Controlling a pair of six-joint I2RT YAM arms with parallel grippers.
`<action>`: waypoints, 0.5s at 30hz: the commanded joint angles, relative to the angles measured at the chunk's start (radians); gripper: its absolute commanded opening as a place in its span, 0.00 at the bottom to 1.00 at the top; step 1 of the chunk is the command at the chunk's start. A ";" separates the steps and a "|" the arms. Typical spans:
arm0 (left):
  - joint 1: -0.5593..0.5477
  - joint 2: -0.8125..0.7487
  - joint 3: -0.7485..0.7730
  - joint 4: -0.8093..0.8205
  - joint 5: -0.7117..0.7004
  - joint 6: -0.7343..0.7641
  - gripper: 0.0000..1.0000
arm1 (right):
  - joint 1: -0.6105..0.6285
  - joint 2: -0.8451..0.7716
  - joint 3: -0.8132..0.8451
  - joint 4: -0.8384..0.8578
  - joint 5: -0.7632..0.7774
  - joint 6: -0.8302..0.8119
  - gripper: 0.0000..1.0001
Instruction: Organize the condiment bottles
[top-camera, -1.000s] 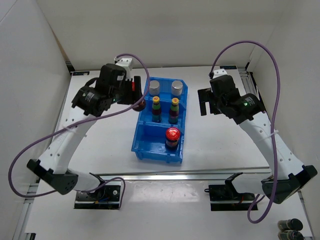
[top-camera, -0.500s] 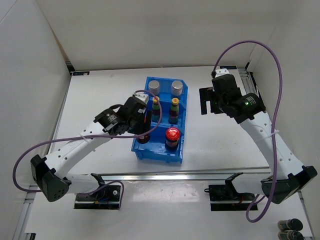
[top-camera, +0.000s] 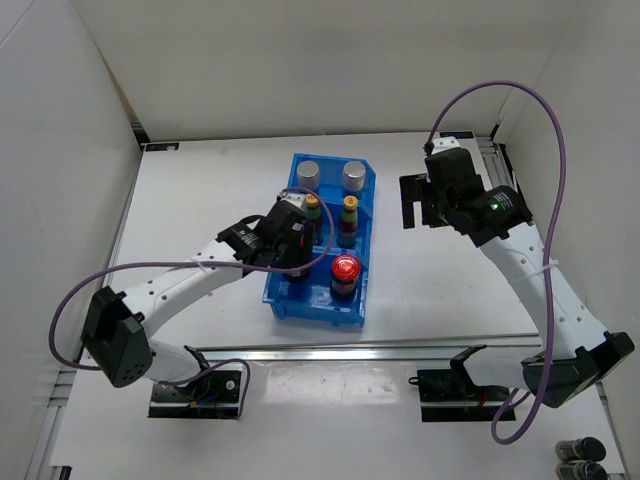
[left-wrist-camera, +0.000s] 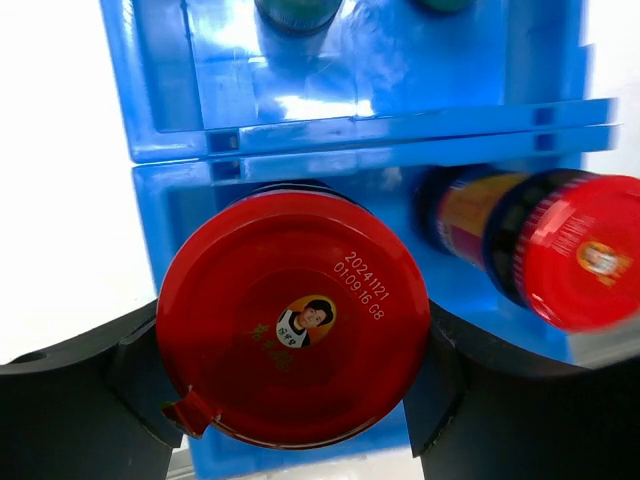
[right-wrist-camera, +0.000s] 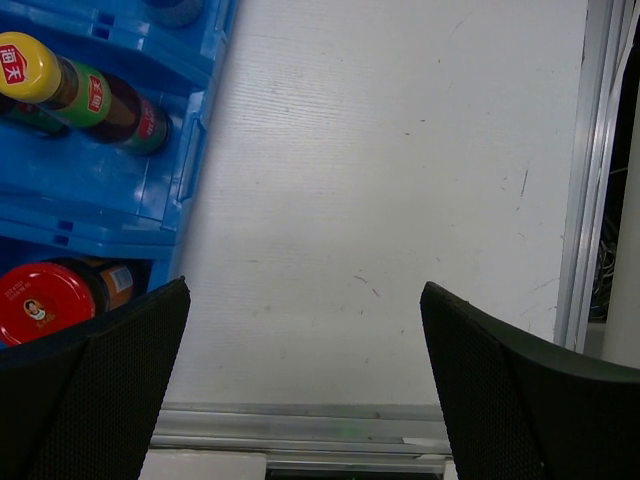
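A blue bin (top-camera: 315, 310) stands mid-table. Its back holds two silver-capped bottles (top-camera: 310, 174) (top-camera: 353, 176), its middle two slim yellow-capped bottles (top-camera: 313, 205) (top-camera: 349, 210). A squat red-capped bottle (top-camera: 345, 268) stands front right. My left gripper (top-camera: 295, 258) is in the front left compartment, shut on a second red-capped bottle (left-wrist-camera: 293, 318), upright beside the first (left-wrist-camera: 570, 250). From above my gripper mostly hides this bottle. My right gripper (top-camera: 412, 205) is open and empty over bare table right of the bin; the right wrist view shows its jaws wide apart (right-wrist-camera: 300, 350).
An aluminium rail (top-camera: 400, 350) runs along the table's near edge. White walls close the left, back and right sides. A few dark bottles (top-camera: 580, 455) lie off the table at the bottom right. The bin's right wall (right-wrist-camera: 195, 150) is left of my right gripper.
My left arm has carried the red-capped bottle from beside the bin's back left corner forward and down into the front left compartment. The right arm has hardly moved.
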 joint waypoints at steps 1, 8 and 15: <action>0.000 0.008 0.000 0.108 -0.025 -0.021 0.12 | -0.006 -0.010 0.042 0.031 0.009 0.007 0.99; 0.000 0.066 -0.046 0.137 -0.025 -0.053 0.20 | -0.006 -0.019 0.033 0.031 0.010 0.007 0.99; 0.000 0.076 -0.098 0.155 -0.025 -0.101 0.52 | -0.006 -0.037 0.013 0.031 0.010 0.007 0.99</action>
